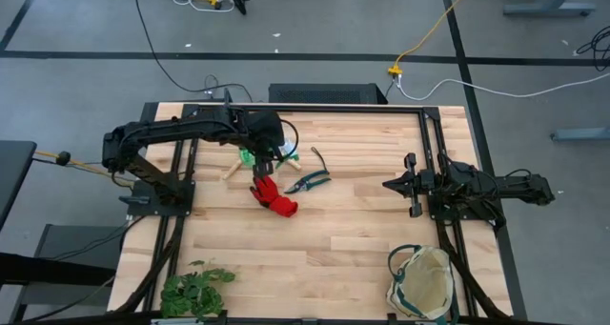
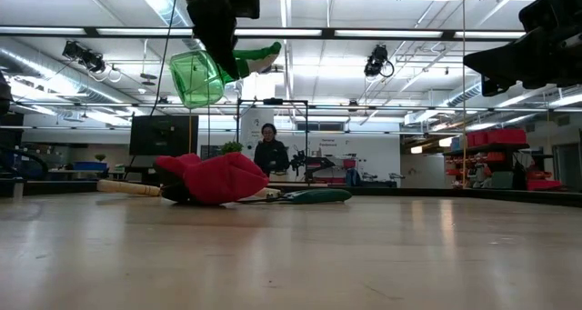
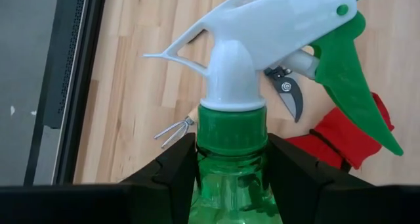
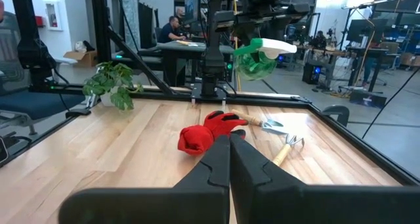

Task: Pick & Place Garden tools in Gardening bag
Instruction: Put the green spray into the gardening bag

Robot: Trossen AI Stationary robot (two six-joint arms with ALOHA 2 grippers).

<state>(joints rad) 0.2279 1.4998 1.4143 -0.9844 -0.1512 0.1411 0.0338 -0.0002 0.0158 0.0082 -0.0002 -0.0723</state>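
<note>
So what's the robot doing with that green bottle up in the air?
The left tool grips the clear green plastic spray bottle by its neck, lifted above the wooden table. The red fabric glove and dark pruning shears lie below. The cream canvas bag waits empty-looking; the right tool rests shut.

— What carries everything here?

— A pale wooden plank surface (image 1: 343, 225) inside a dark metal frame.

— And what lies on it?

— Near the middle, a red glove (image 1: 274, 197), crumpled. Just beside it are dark pruning shears (image 1: 308, 181). A wooden-handled trowel (image 1: 235, 166) and a wooden-handled hand rake (image 4: 289, 147) lie close behind the glove, on the far side.

— Anything toward the edges?

— A cream gardening bag (image 1: 420, 283) with dark green trim sits at the near right corner, mouth up. A leafy green plant bunch (image 1: 193, 289) lies at the near left corner, well apart from the tools.
</note>
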